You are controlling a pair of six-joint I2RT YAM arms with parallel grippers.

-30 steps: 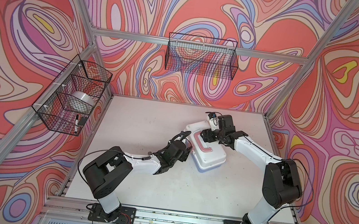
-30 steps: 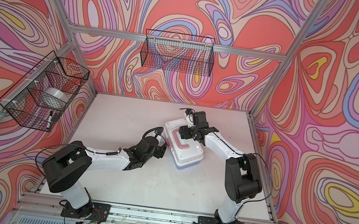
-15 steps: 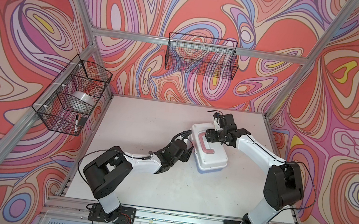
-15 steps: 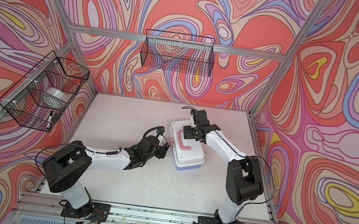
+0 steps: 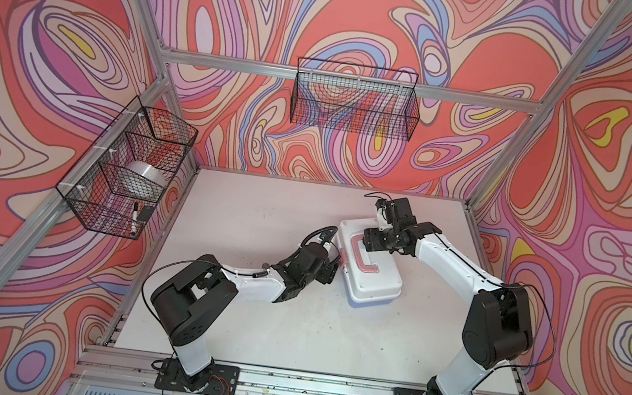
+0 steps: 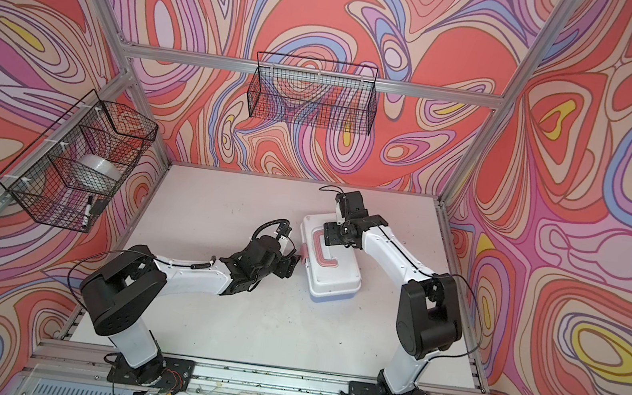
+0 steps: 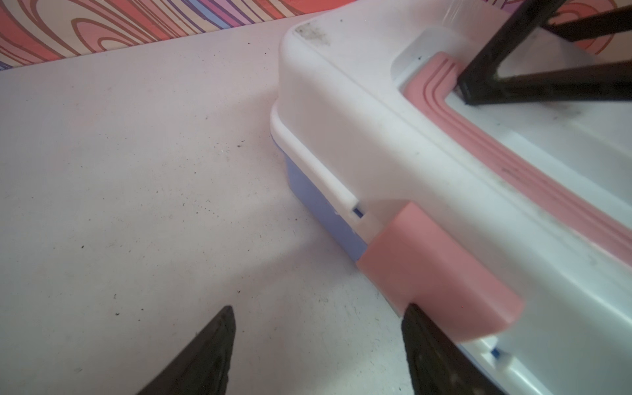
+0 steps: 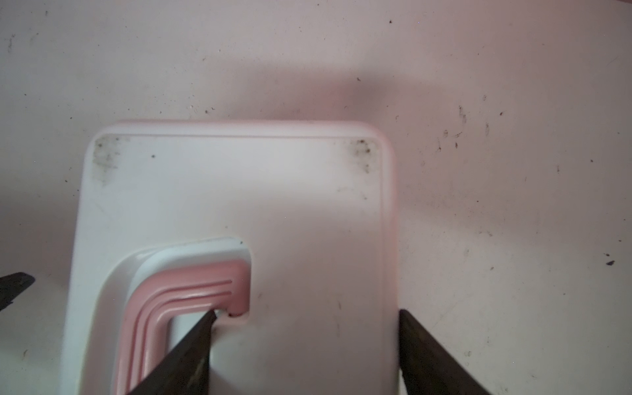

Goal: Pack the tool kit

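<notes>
The tool kit (image 5: 374, 278) (image 6: 336, 279) lies closed on the white table, right of centre in both top views. It has a white lid (image 8: 239, 191), a periwinkle base (image 7: 321, 201), a pink handle (image 5: 365, 259) (image 8: 184, 297) folded flat and a pink latch (image 7: 437, 270). My left gripper (image 5: 329, 272) (image 7: 318, 307) is open above the table beside the latch side, with one fingertip (image 7: 410, 311) right under the latch. My right gripper (image 5: 373, 242) (image 8: 306, 313) grips the lid. One of its fingertips (image 8: 210, 318) is in the handle recess and the other is at the lid's outer edge. No loose tools show.
A black wire basket (image 5: 129, 172) on the left wall holds a tape roll (image 5: 147, 179) and a marker (image 5: 134, 217). Another wire basket (image 5: 355, 99) hangs on the back wall. Aluminium frame posts bound the table (image 5: 246, 323) at the back corners.
The tool kit has slid a little to the right. Both grippers have shifted the same way with it. The jaws of both stand as before.
</notes>
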